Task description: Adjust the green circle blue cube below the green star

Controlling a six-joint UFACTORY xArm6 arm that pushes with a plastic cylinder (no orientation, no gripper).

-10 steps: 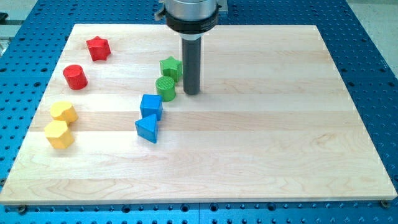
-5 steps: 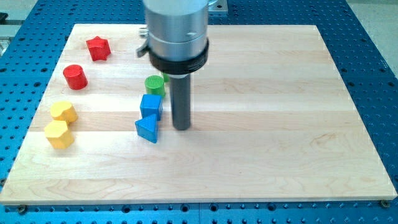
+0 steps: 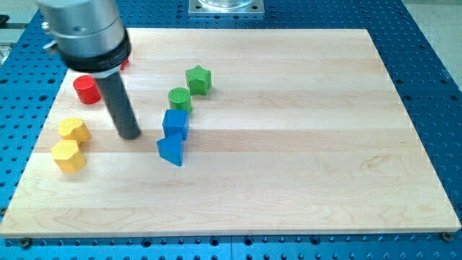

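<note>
The green star [image 3: 198, 79] lies near the board's upper middle. The green circle [image 3: 180, 99] sits just below and to the left of it. The blue cube [image 3: 175, 123] touches the green circle from below. A blue triangular block [image 3: 171, 149] sits right under the cube. My tip [image 3: 129, 134] rests on the board to the left of the blue cube, a short gap away, and right of the yellow blocks.
A red cylinder [image 3: 86, 89] stands at the left, close to the rod. Two yellow blocks [image 3: 73, 131] [image 3: 68, 156] lie at the left edge. The arm's body hides the red star at the upper left. The wooden board [image 3: 303, 144] lies on a blue perforated table.
My tip has swept from right of the green circle, down past the blue cube, and over to its left. The green circle shifted slightly left and up.
</note>
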